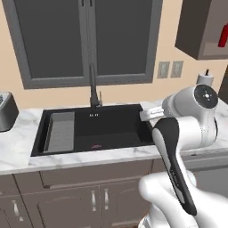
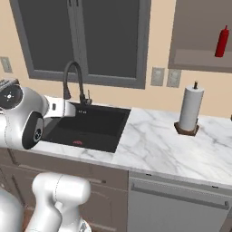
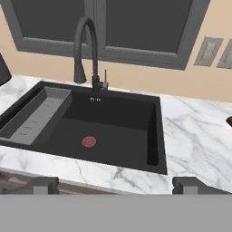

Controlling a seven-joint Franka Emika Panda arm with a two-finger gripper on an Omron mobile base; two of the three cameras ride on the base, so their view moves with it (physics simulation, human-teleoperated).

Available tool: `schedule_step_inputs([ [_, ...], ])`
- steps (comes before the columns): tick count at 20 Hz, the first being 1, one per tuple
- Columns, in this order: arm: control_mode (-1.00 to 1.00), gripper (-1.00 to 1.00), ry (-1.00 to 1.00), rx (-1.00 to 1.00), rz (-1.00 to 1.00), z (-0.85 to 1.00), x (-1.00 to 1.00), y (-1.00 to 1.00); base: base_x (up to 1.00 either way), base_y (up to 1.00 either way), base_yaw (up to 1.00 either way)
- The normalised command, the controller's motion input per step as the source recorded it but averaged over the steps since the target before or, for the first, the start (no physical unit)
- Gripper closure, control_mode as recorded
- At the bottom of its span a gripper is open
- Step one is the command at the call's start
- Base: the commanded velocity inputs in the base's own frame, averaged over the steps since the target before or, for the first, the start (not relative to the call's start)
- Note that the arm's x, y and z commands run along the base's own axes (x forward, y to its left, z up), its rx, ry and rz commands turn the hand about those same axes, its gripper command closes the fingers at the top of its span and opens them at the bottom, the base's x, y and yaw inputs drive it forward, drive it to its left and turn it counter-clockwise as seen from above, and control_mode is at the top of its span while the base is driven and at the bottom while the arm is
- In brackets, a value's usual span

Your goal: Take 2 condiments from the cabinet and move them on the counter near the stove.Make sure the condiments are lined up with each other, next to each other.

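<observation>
A slim red squeeze bottle, one of the condiments, stands on the shelf of the dark grey-brown wall cabinet at the upper right. In the left base view the cabinet and the red bottle sit at the top right edge. My gripper is open with nothing between its fingertips, and it looks over the black sink, far below and left of the cabinet. The stove and the counter beside it are out of view.
A black sink with a tall dark faucet is set in a white marble top. A paper-towel roll stands right of it, under the cabinet. A toaster sits at the far left.
</observation>
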Motion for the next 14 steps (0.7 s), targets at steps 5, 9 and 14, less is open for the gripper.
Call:
schedule_step_inputs([
  [5, 1.00, -1.00, 0.00, 0.00, 0.00, 0.00, 0.00, 0.00, 0.23, -0.62, 0.00],
  [9, 1.00, -1.00, 0.00, 0.00, 0.00, 0.00, 0.00, 0.00, 0.00, -0.44, 0.00],
  [14, 1.00, -1.00, 0.00, 0.00, 0.00, 0.00, 0.00, 0.00, 0.00, -0.39, 0.00],
])
